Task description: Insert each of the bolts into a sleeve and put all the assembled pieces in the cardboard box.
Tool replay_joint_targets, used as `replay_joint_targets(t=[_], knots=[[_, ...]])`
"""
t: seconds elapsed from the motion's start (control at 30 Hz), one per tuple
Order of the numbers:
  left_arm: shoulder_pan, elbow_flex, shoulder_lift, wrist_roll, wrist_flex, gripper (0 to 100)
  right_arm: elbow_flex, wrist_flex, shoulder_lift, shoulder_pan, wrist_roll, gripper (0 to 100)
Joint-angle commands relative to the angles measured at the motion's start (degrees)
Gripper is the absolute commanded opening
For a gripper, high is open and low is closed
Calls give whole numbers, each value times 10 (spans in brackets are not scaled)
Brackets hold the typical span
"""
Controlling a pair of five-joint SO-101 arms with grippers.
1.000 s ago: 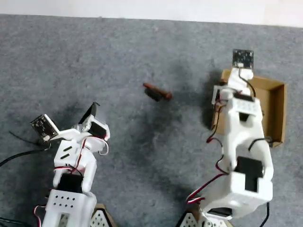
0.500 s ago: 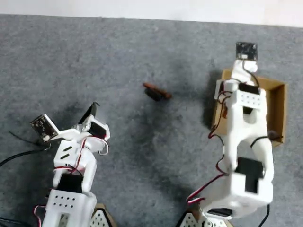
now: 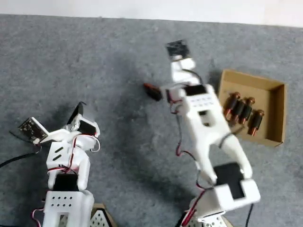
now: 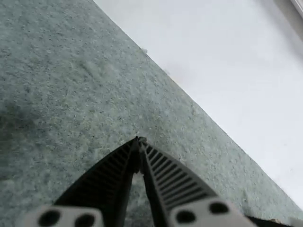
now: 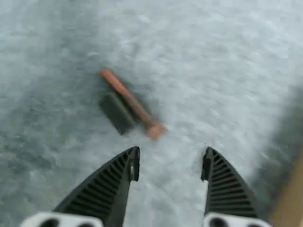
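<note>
Bolt (image 5: 124,93) and sleeve (image 5: 115,112) lie together on the grey mat (image 3: 94,56), around the middle of its far half. The dark sleeve rests against the shaft of the rust-coloured bolt, alongside it and not around it. In the high view the bolt (image 3: 148,86) and sleeve (image 3: 154,93) peek out at the left of the right arm (image 3: 208,132), which stretches diagonally from the near edge up over them.

The right gripper (image 5: 171,158) hangs above the mat just beside the pair, its fingers spread wide with bare mat between them and the bolt's head closest to them.

The box (image 3: 279,113) sits at the far right, well apart from the loose bolt. Four pieces (image 3: 242,109), bolts already in sleeves, lie in it side by side.

The left gripper (image 4: 138,142) is at the near left, fingertips pressed together on nothing, well away from the bolt. In the high view it (image 3: 77,112) points toward the far side.
</note>
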Motion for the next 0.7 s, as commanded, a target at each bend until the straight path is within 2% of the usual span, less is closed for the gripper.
replay_joint_targets(t=[0.0,0.1,0.27,0.67], knots=[[-7,-16,-8,-3,-4,14,-102,5,72,-32,6,188],[-7,-16,-8,-3,-4,14,-167,7,140,-53,9,188],[-7,-17,-8,-3,-4,14,-284,67,245,-85,76,188],[-7,-17,-8,-3,-4,14,-530,215,437,-80,78,188]])
